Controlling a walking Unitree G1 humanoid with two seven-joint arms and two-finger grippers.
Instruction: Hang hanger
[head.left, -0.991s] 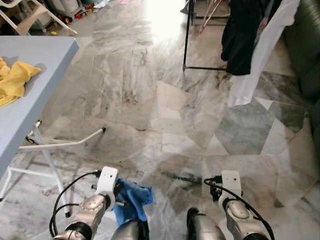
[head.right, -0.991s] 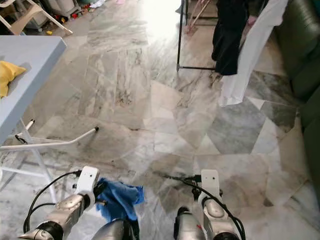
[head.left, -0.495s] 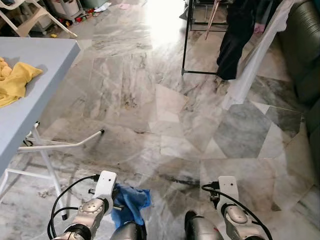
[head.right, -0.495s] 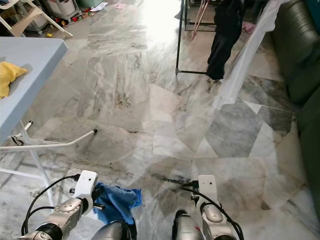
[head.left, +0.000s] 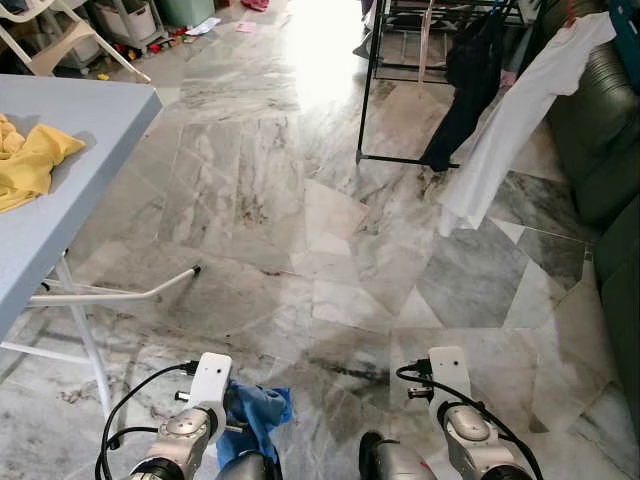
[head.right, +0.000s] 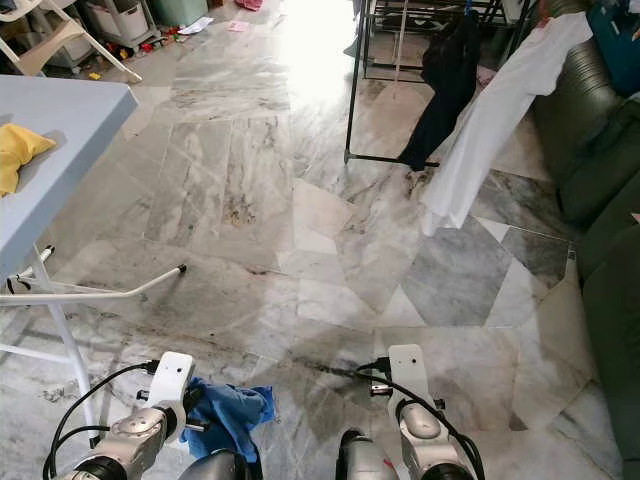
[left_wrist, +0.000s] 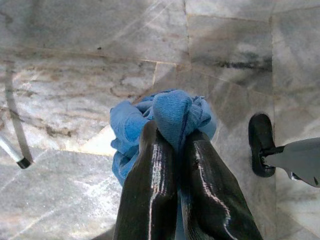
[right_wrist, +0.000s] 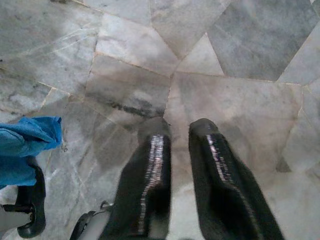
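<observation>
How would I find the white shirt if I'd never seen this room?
Look across the grey marble floor to the black metal clothes rack at the far side, beside the dark green sofa. The long white shirt hangs there, slanting down toward the floor. Its neighbour is a black garment; this one is white.

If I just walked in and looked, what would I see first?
Probably the bright blue cloth bunched up in the left gripper, low in front of the robot, with both black fingers shut tight on it. Next, the long white garment and the dark garment hanging on the black clothes rack far ahead on the right, and the yellow cloth on the grey table to the left.
</observation>
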